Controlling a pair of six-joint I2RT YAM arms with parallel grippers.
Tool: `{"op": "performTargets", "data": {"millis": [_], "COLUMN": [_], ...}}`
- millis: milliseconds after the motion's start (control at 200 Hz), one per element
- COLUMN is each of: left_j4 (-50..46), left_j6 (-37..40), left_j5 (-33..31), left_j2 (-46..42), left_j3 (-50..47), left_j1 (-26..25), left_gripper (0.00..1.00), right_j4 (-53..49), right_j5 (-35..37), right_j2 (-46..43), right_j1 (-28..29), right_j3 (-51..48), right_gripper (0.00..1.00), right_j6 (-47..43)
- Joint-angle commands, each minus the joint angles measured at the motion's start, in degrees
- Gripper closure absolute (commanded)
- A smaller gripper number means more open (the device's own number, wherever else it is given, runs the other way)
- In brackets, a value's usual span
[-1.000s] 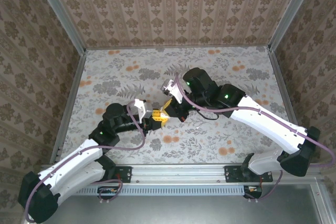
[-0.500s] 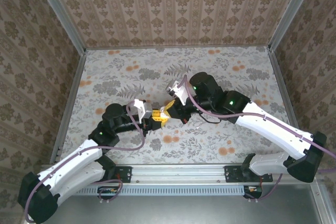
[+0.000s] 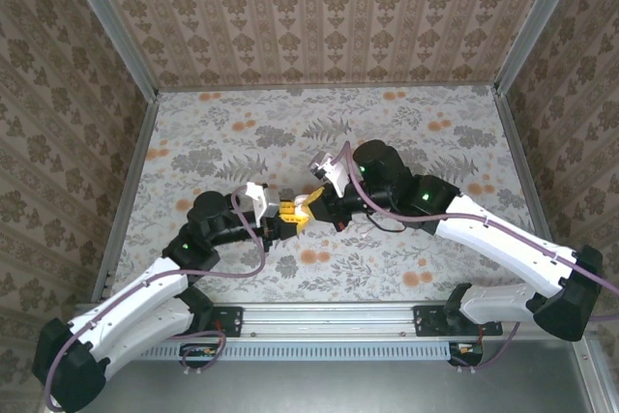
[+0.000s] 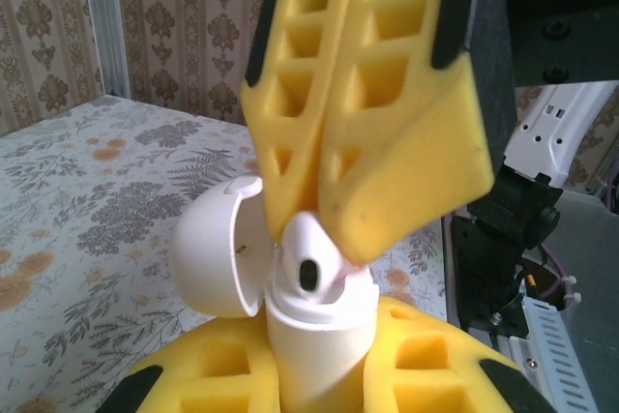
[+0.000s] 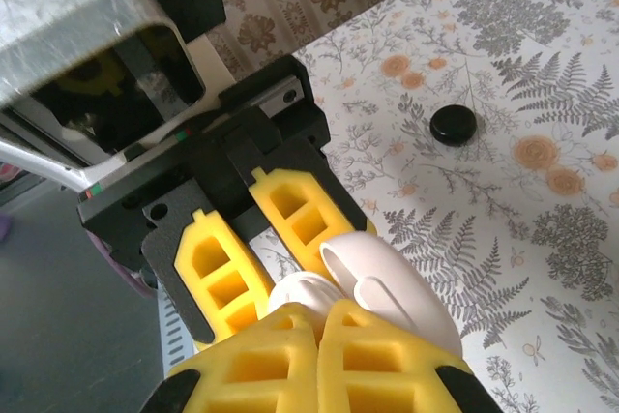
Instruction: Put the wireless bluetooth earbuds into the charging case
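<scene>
R gripper (image 4: 327,220), shut, has dipped toward 7 o'clock; w/ L gripper (image 5: 259,244) clamped on charging case (image 4: 314,331), you push straight.

No lettering, brand, number or sign can be read anywhere. The glossy white rounded plastic charging case (image 4: 215,253) shows a plain shell. The floral-patterned bench (image 3: 406,132) and the damask-papered walls (image 3: 319,16) carry ornament, not words.
</scene>
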Motion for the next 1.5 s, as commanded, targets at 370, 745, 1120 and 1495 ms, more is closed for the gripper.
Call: {"op": "performTargets", "data": {"millis": [370,745,1120,1495], "left_j4": [3.1,0.7,-2.0,-3.5], "left_j6": [0.5,3.9,6.5,7.4], "left_j5": [-0.7,-7.5,-10.6,-14.3], "left_j2": [-2.4,-1.9,-1.6,0.5], "left_j3": [2.5,1.1,0.3,-0.9], "left_j1": [-1.0,-1.0,-0.8,-0.8], "left_gripper": [1.00,1.00,1.00,1.00], "right_j4": [-0.7,-10.8,-18.7,-17.1], "right_j5": [4.2,19.2,19.0,15.9], "right_j2": [-4.6,-8.7,-3.4,9.0], "right_j1": [-1.0,-5.5,-23.8,-28.4], "right_j3": [0.9,3.3,-9.6,-14.4], "right_gripper": [0.60,0.50,0.51,0.61], "right_j6": [5.4,15.1,27.1,24.9]}}
